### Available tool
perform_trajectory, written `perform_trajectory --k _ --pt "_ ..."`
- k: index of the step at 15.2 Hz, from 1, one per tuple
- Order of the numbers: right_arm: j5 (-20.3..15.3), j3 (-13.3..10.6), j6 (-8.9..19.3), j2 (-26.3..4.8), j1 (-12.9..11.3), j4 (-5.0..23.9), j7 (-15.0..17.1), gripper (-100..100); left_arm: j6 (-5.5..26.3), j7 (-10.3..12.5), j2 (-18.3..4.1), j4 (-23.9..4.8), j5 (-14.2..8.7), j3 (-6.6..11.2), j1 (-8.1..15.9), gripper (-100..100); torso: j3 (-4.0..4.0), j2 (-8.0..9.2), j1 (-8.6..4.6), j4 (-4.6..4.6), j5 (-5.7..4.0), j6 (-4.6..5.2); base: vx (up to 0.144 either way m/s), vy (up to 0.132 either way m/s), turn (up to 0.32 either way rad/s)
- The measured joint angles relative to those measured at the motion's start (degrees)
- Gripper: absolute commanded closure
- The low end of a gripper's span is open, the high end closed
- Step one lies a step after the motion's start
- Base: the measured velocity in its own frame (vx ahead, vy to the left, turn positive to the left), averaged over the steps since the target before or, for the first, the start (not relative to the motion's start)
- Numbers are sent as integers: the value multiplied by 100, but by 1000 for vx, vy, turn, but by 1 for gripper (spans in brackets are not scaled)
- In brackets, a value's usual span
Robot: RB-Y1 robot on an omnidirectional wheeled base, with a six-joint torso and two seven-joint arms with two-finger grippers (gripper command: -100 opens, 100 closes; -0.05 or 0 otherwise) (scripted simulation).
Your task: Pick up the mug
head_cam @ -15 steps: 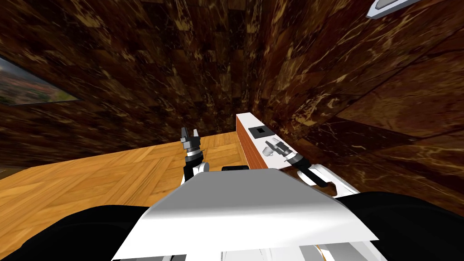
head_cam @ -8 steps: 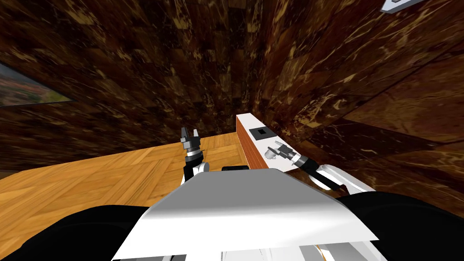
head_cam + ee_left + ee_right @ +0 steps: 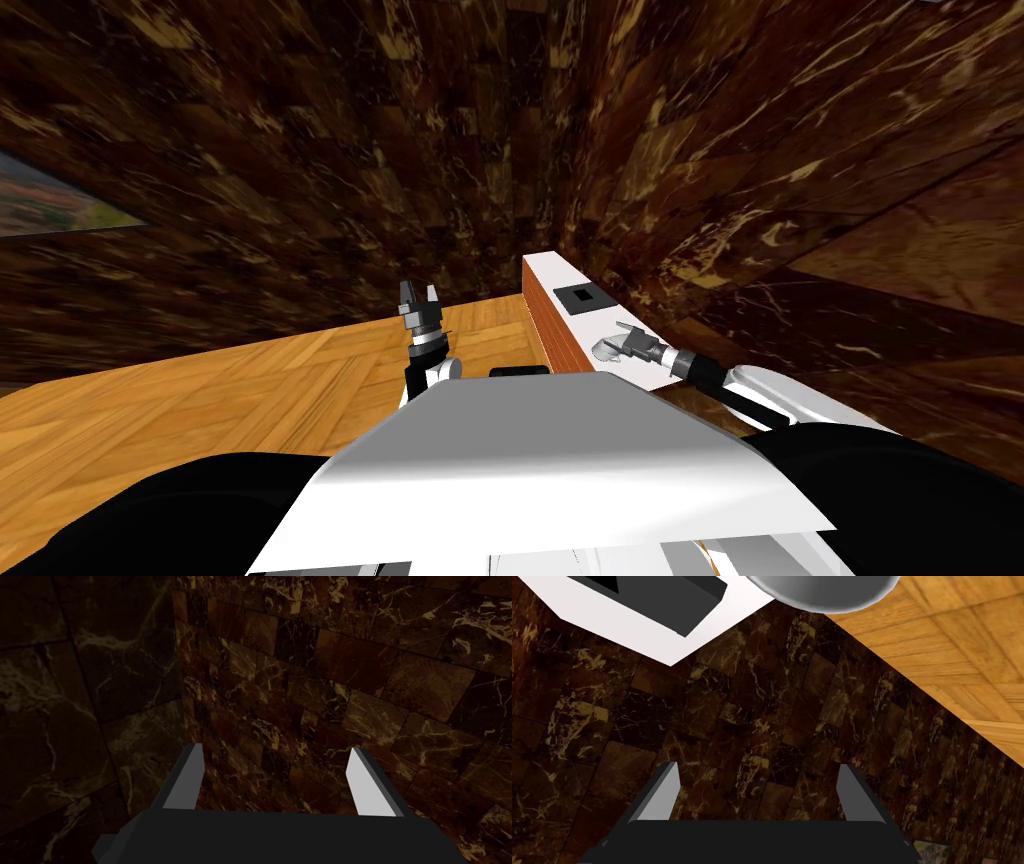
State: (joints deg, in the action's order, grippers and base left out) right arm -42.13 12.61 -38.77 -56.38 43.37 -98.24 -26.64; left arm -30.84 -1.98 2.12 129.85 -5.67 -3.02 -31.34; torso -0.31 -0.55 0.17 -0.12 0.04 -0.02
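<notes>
right pincer spread just short of the mug on the white tabletop

the right pincer (image 3: 757,766) is spread, its 2 fingers wide apart with the dark marbled wall (image 3: 737,716) showing between them. ahead of the fingertips and apart from both, the mug (image 3: 819,593) shows as a rounded grey form, cut off by the picture's edge. it sits on the white tabletop (image 3: 737,616), close to the edge that faces the wooden floor (image 3: 962,646). farther along the same tabletop lies a dark rectangular recess (image 3: 657,596).

in the head view the right pincer (image 3: 618,340) reaches low over the narrow tabletop (image 3: 555,272), which has a reddish-brown side and stands against the wall (image 3: 750,200). the light grey mug (image 3: 602,351) is just beside the fingertips, between the recess (image 3: 580,294) and the tabletop's near end. i cannot tell whether it stands upright.

the left pincer (image 3: 419,292) is held up over the floor (image 3: 250,390), well apart from the tabletop. in its own wrist view the left pincer (image 3: 275,748) has its 2 fingers spread too.
</notes>
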Motion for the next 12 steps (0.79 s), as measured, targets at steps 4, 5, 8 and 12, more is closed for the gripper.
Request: perform_trajectory --k 4,5,8,12 --pt "-473 -17 -91 -300 111 292 -301 -100 0 0 0 0 0 0 0 0 2 4 -2 0 0 0 110 41 8" --pt "-607 -32 -121 -381 156 402 -409 -100 0 0 0 0 0 0 0 0 0 1 -1 0 -1 1 130 49 10" --pt "-985 -8 -242 -623 330 664 -722 -100 0 0 0 0 0 0 0 0 -5 -8 7 -3 2 0 132 58 10" --pt "-1463 -114 -290 -853 429 914 -1005 -100 0 0 0 0 0 0 0 0 -2 -3 8 -1 1 -1 129 59 20"
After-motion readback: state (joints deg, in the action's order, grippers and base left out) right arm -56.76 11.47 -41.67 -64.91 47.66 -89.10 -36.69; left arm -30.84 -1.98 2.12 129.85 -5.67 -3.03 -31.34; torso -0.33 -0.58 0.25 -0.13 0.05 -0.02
